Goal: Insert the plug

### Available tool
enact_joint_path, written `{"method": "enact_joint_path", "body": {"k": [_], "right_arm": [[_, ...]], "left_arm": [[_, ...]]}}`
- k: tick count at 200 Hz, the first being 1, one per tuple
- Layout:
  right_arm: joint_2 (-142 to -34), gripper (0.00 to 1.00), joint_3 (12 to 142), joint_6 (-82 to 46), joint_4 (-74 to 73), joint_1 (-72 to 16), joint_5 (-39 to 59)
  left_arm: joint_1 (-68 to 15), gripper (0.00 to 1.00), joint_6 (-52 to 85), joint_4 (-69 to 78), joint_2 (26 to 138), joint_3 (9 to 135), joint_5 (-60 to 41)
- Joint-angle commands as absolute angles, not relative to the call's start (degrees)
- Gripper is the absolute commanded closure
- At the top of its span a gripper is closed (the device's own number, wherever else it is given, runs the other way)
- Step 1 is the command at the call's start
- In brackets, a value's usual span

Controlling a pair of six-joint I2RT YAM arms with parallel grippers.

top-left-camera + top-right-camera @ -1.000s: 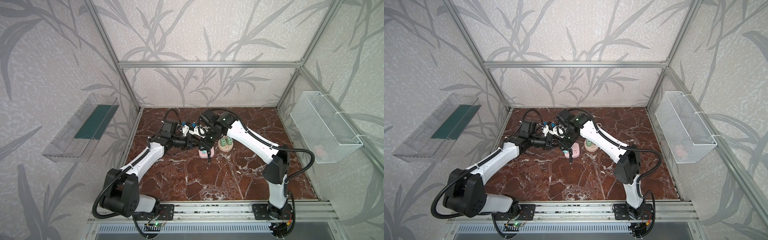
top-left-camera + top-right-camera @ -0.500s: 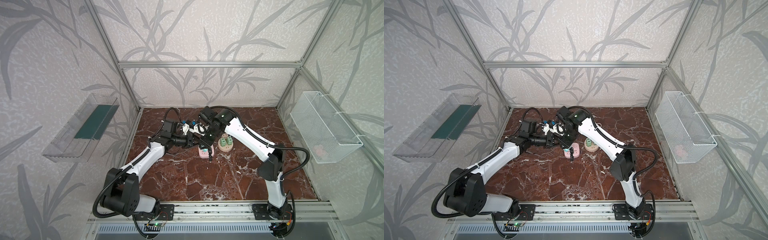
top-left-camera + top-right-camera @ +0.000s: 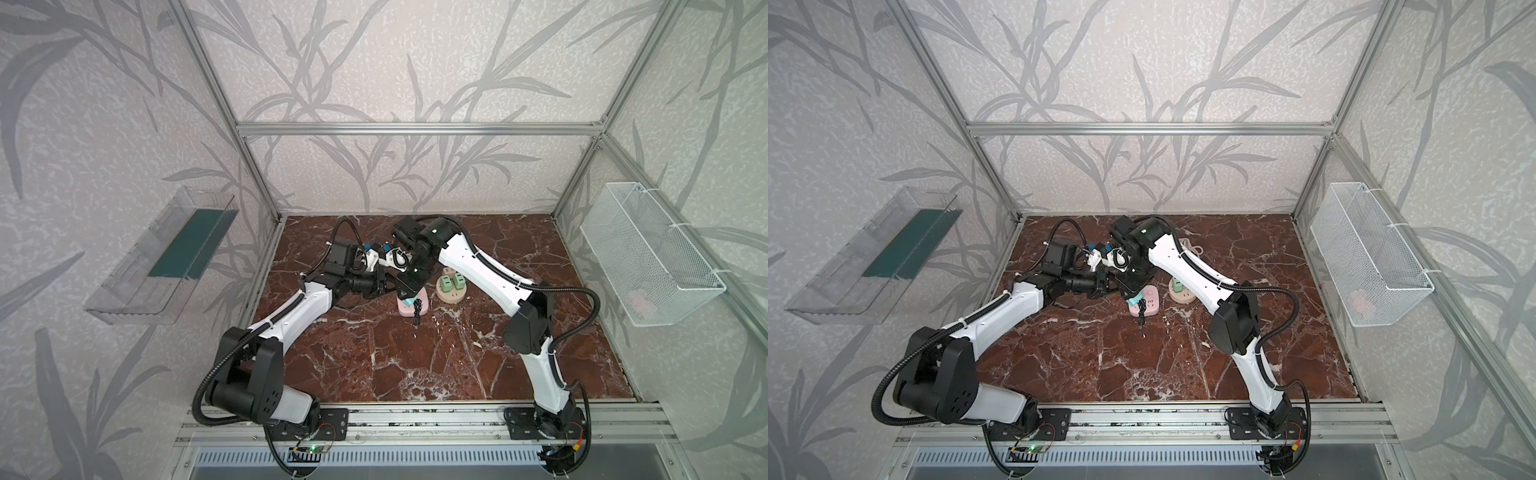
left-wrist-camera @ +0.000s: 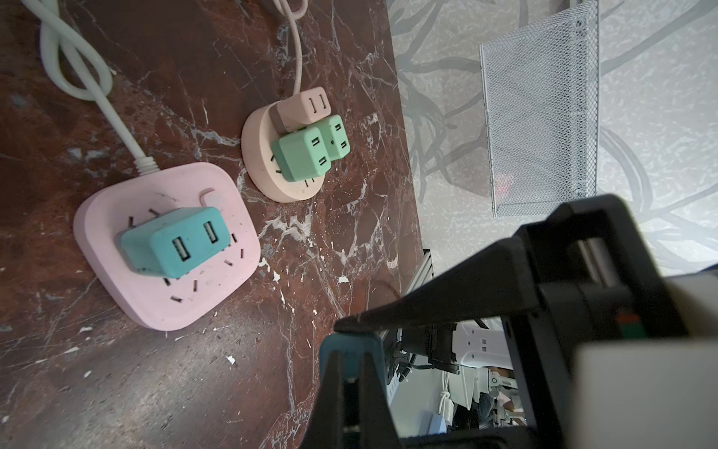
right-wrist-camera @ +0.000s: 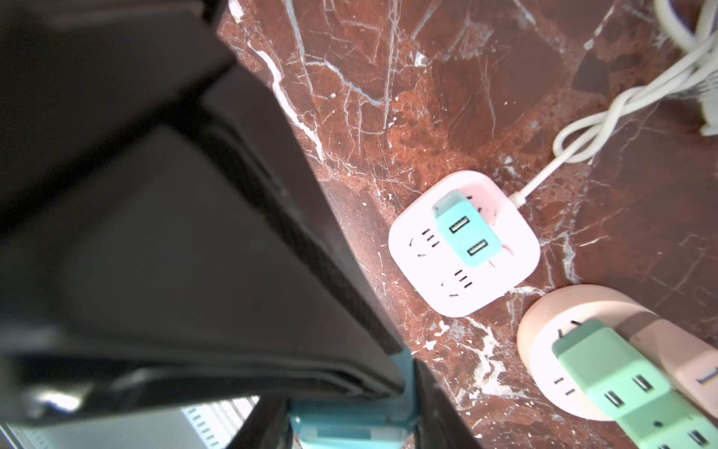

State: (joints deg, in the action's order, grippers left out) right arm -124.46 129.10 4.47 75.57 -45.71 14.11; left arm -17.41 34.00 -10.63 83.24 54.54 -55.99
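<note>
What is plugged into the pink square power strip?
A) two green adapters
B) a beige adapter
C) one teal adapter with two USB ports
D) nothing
C: the teal adapter with two USB ports sits on the pink square power strip, while the green adapters stand on the round base.

Black cable (image 3: pixel 417 316): tip indistinct

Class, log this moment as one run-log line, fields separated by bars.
stage: before insertion | right gripper: shut on teal plug near pink power strip | left gripper: shut on teal plug too
</note>
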Motion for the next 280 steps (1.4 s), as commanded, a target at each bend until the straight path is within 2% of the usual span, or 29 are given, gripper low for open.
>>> {"method": "enact_joint_path", "body": {"k": [1, 29, 49, 71, 118, 135, 158, 178, 216, 280], "right_arm": [[-124.26, 0.98, 129.92, 2.26, 58.77, -44.31, 13.46], [-123.44, 0.66, 128.98, 0.15, 57.75, -43.53, 15.27], [-121.68, 0.5, 126.39, -1.43, 55.61, -42.71, 17.57], [-118.17, 0.41, 120.36, -2.8, 50.92, -41.97, 19.7], [-111.77, 0.32, 109.18, -4.44, 42.61, -40.92, 20.76], [-107.77, 0.2, 103.78, -5.29, 38.37, -40.29, 20.2], [-99.67, 0.12, 90.55, -7.42, 25.01, -39.5, 18.64], [-93.31, 0.1, 81.22, -9.17, 14.88, -38.46, 18.88], [-87.02, 0.11, 71.23, -8.27, 4.41, -38.32, 19.54], [-80.07, 0.16, 60.33, -7.75, -5.06, -38.81, 18.69]], "left_arm": [[-19.91, 1.0, 32.96, -17.14, 83.32, 54.72, -64.59], [-18.75, 1.0, 34.02, -16.23, 83.37, 54.35, -63.94], [-17.82, 1.0, 35.72, -14.11, 83.34, 53.76, -64.14], [-16.58, 1.0, 38.86, -9.86, 82.81, 52.47, -64.68], [-15.33, 1.0, 44.98, -2.02, 84.1, 51.03, -67.15], [-14.95, 1.0, 49.49, 3.58, 84.53, 49.95, -68.0], [-14.88, 1.0, 54.01, 8.35, 84.8, 49.21, -68.73], [-15.02, 1.0, 59.35, 14.86, 84.31, 47.86, -68.86], [-14.95, 1.0, 75.05, 32.65, 84.24, 44.76, -69.52], [-14.85, 1.0, 85.15, 44.87, 85.38, 42.61, -68.14]]}}
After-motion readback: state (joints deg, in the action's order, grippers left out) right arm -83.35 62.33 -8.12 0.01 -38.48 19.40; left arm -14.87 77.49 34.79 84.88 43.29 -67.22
